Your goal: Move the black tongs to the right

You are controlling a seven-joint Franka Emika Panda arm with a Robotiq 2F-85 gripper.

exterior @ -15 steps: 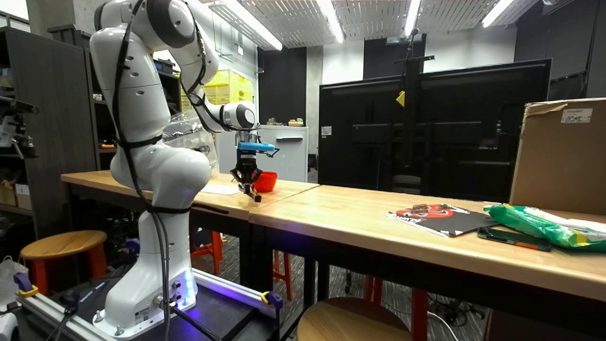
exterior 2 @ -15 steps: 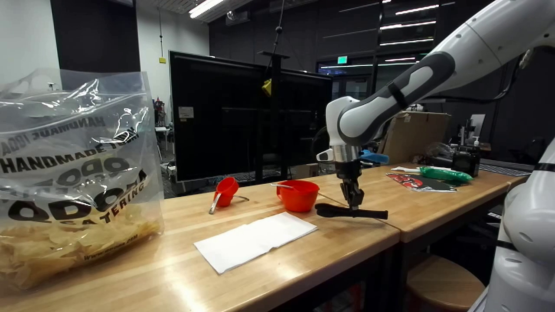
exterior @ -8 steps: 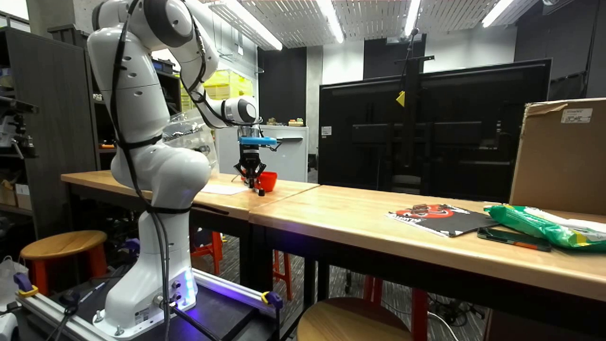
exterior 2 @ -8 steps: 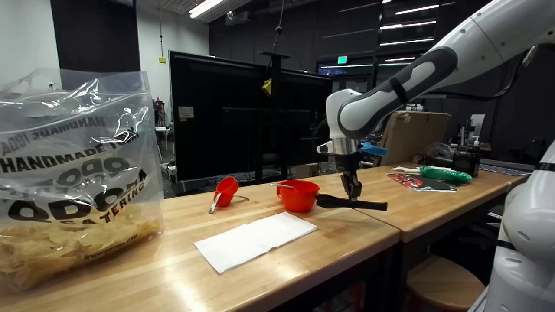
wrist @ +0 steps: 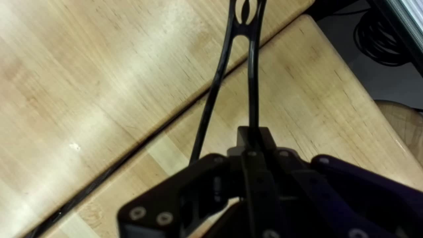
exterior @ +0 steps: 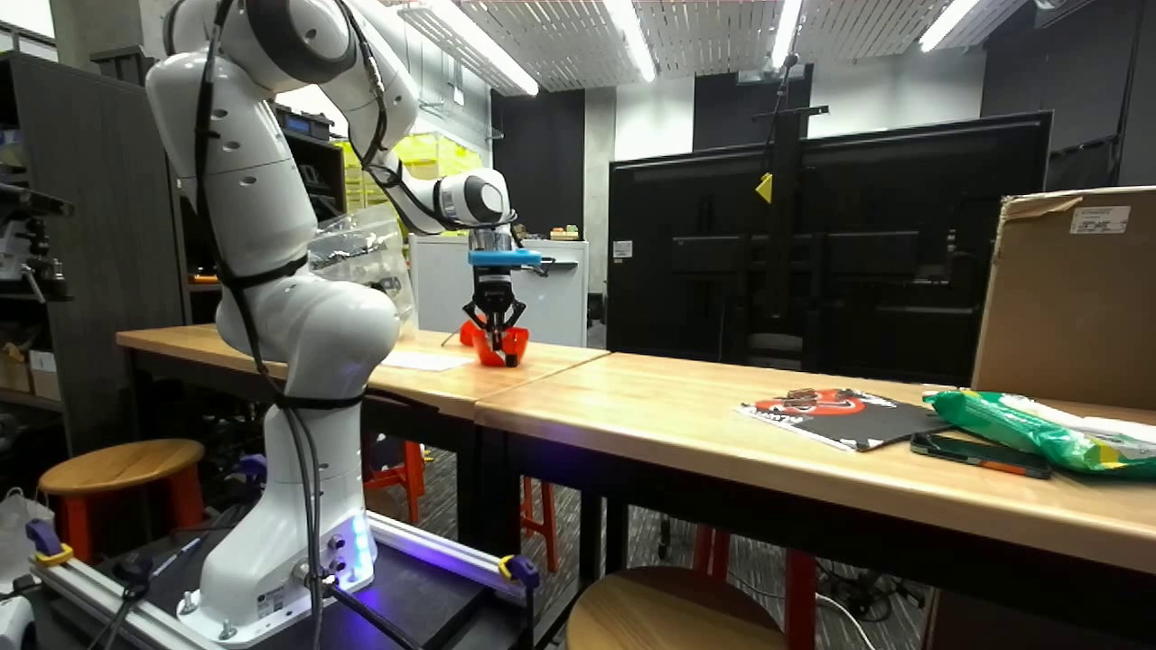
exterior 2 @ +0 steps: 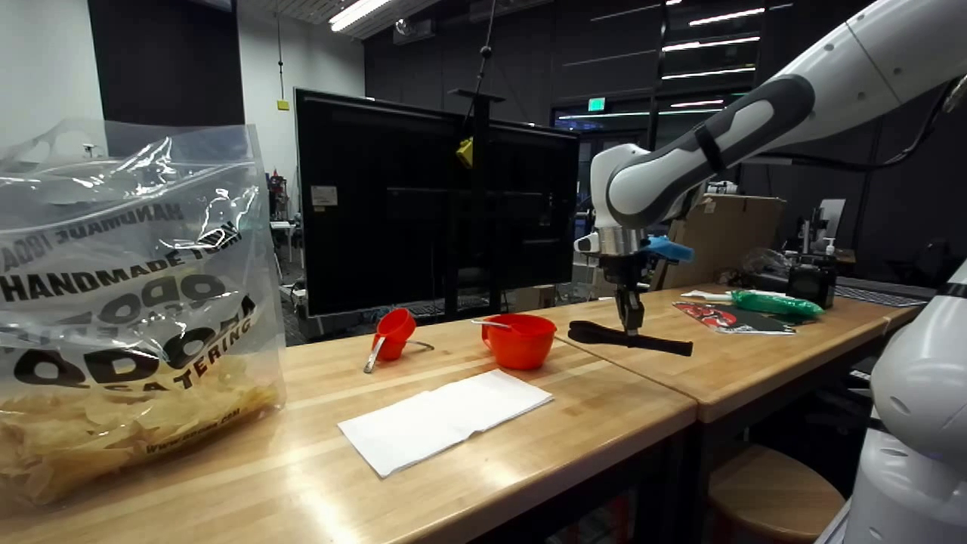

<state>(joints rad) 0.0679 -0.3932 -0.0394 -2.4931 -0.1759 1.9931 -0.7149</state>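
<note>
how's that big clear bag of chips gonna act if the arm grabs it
The clear bag would probably crumple under a pinch, as it looks thin and wrinkled. It's likely light for its size, since the chips fill only the lower part. Those thin pieces may crack if squeezed.

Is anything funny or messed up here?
Yes. The small red cup is tilted, while the red bowl near it stands upright. In the wrist view, the pincer seems to pinch just one leg of the black tongs, not both. I see no spills.
</note>
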